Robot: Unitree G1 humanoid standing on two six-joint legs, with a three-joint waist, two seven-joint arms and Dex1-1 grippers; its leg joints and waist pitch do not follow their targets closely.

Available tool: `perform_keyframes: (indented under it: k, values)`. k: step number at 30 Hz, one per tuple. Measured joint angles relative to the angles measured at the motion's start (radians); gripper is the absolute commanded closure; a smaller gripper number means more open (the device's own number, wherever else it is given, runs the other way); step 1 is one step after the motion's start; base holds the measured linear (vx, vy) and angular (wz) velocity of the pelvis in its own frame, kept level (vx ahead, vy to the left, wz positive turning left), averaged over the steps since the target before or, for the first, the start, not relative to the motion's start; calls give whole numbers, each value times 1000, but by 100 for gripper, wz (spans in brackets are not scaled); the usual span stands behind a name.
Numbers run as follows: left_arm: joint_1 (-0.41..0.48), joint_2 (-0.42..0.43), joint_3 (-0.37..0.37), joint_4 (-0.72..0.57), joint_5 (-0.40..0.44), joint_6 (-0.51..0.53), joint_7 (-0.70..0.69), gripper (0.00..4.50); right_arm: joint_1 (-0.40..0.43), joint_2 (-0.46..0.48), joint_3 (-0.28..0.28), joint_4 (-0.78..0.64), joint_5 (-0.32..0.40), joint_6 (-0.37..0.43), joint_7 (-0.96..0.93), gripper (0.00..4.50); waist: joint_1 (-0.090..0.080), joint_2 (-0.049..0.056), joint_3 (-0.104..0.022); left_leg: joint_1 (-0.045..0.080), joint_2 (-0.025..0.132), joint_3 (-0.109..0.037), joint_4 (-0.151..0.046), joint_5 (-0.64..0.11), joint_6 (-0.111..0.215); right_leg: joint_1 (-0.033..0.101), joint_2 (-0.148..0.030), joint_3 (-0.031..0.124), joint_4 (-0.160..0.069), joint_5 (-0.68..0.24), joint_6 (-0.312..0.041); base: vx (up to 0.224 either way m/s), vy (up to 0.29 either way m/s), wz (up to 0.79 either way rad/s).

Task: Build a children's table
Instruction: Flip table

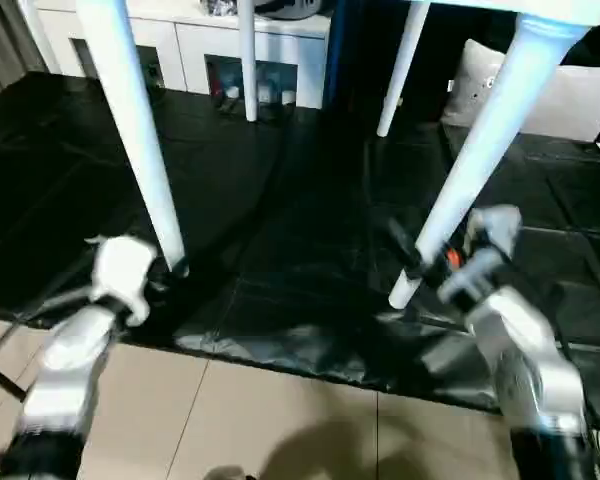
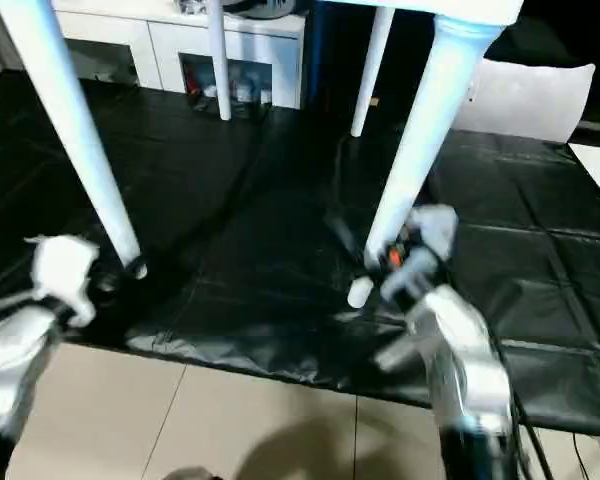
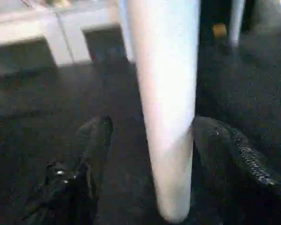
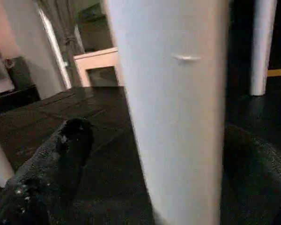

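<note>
Surface: black-covered work table [image 1: 280, 250] is spreading across the scene, with its near edge hanging over a pale tiled floor [image 1: 230, 420].
Children's table: it is standing upright on the black cover on all four white legs, its white top [image 1: 540, 8] showing just at the upper edge.
Near left leg: leg [image 1: 140, 140] is slanting down to the cover close to the near edge, its foot resting there.
Near right leg: leg [image 1: 480, 150] is slanting down and leftward, its rounded foot sitting on the cover close to the near edge.
Far legs: two thinner-looking legs [image 1: 248, 60] and [image 1: 402, 70] are standing well behind, near the far side.
Left gripper: left gripper [image 3: 150, 154] is sitting around the foot of the near left leg, black fingers [image 3: 96, 140] spread and standing clear of the tube on one side, so it is released rather than clamping.
Right gripper: right gripper [image 4: 150, 154] is straddling the near right leg low down, fingers [image 4: 65, 145] spread wide with a visible gap to the tube.
Background: white cabinet [image 1: 210, 45] is standing beyond the far edge on the left, and a white cushion [image 1: 570, 95] is lying at the far right.
</note>
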Motion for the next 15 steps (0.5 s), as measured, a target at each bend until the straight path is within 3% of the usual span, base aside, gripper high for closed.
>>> perform_keyframes:
  k: [4,9,12,15]
  values:
    - [114,-63,53,-186,-106,27,29,92,128,-4,-45,-135,2,-7,-38,0,0,5,3,1,0,0,-1,-1,0,1,0,0,0,0,0,0,0,0]
    - [290,-123,-27,-404,-123,120,68,79,261,2,-44,-298,-2,33,-94,0,-15,13,4,3,0,0,-1,-1,-1,2,0,-1,-2,-1,1,0,0,0]
    - [351,-128,-83,-496,-108,180,85,79,325,-5,-3,-367,-12,94,-121,0,-27,12,5,3,0,-1,-1,-1,-1,3,0,-3,-4,-1,2,0,0,0]
    - [333,-125,-114,-556,-79,252,106,79,342,-2,62,-390,-37,180,-166,0,-46,14,6,3,0,-5,-1,-1,-1,6,1,-7,-11,-1,2,0,0,0]
